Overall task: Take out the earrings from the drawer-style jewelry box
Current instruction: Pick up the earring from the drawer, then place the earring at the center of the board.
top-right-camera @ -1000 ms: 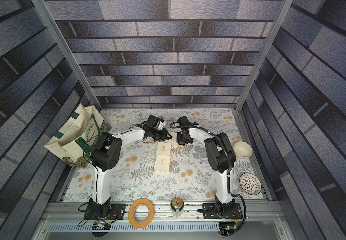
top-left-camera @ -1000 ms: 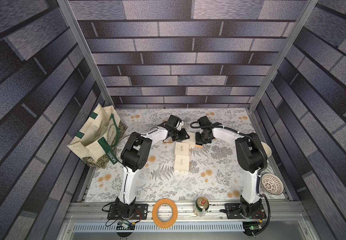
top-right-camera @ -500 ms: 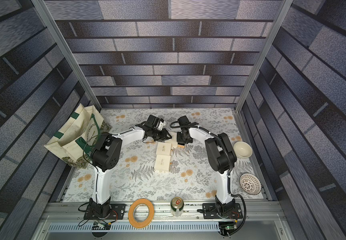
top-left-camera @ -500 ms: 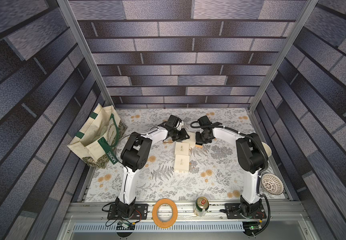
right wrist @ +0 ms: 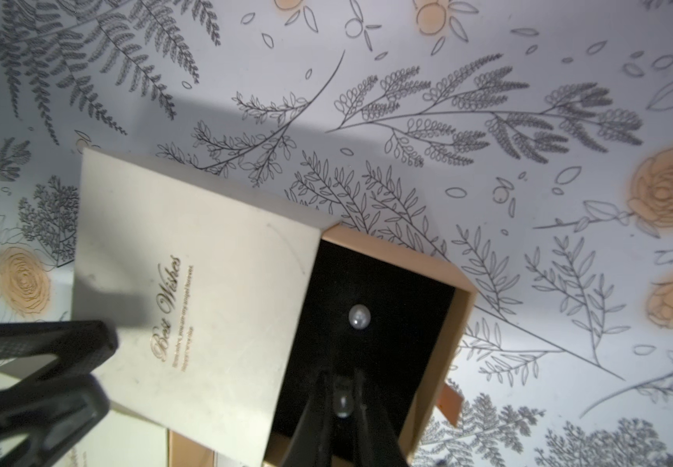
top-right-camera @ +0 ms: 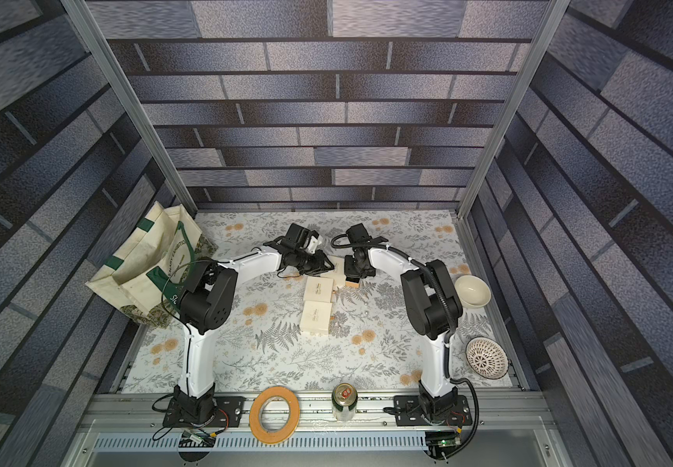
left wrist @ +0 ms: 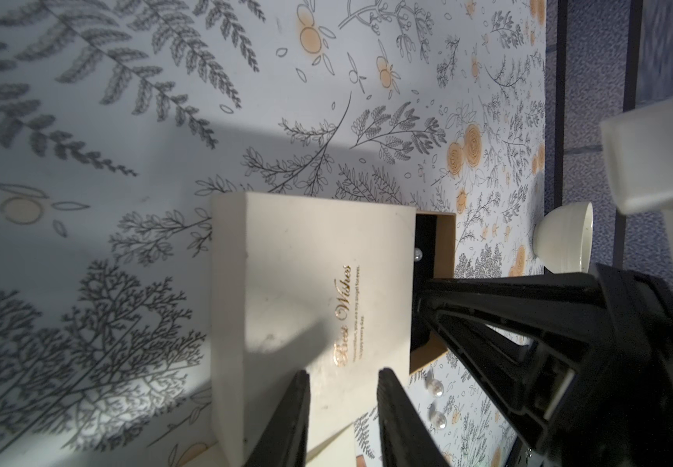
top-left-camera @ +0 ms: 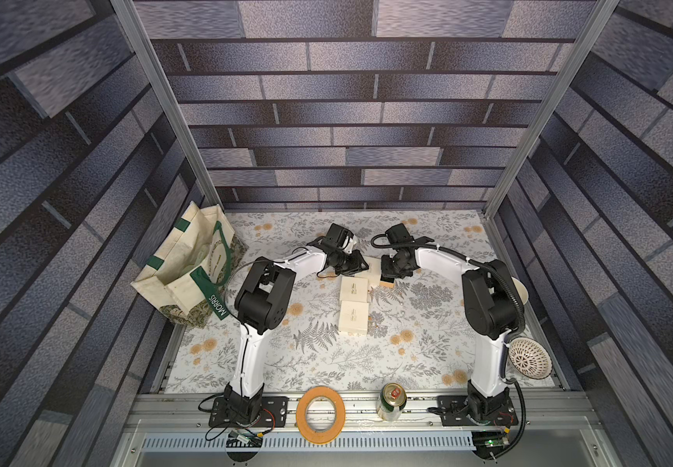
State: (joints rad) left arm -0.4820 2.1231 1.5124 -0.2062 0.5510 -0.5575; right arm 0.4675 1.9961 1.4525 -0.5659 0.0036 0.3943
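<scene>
Two arms meet over the far middle of the flowered table (top-left-camera: 286, 364), well apart from the canvas tote bag (top-left-camera: 189, 279) slumped at the left edge. Starting from that side, the left gripper (left wrist: 343, 376) has its jaws partly apart, with both tips laid on the lid of the cream sleeve (left wrist: 306, 283) marked "Best Wishes". It looks to be pinning the box down rather than pinching anything. Out of the sleeve's right end the tan drawer (right wrist: 399, 260) is pulled partway, its black lining showing. Down inside it the right gripper (right wrist: 342, 384) is closed almost completely on a first pearl earring (right wrist: 343, 402), caught between its fingertips low over the lining. A second pearl earring (right wrist: 359, 316) sits on the lining just beyond those tips, untouched. Two loose pearl earrings (left wrist: 436, 389) lie on the table just beside the drawer, so I'd say part of the job is done: two out, one in the grip and not yet lifted clear, one left to fetch. Nearer me, two closed cream boxes (top-left-camera: 354, 289) give no hint of their contents. At the far right stand a white bowl (top-right-camera: 472, 292) and a patterned bowl (top-right-camera: 486, 358).
</scene>
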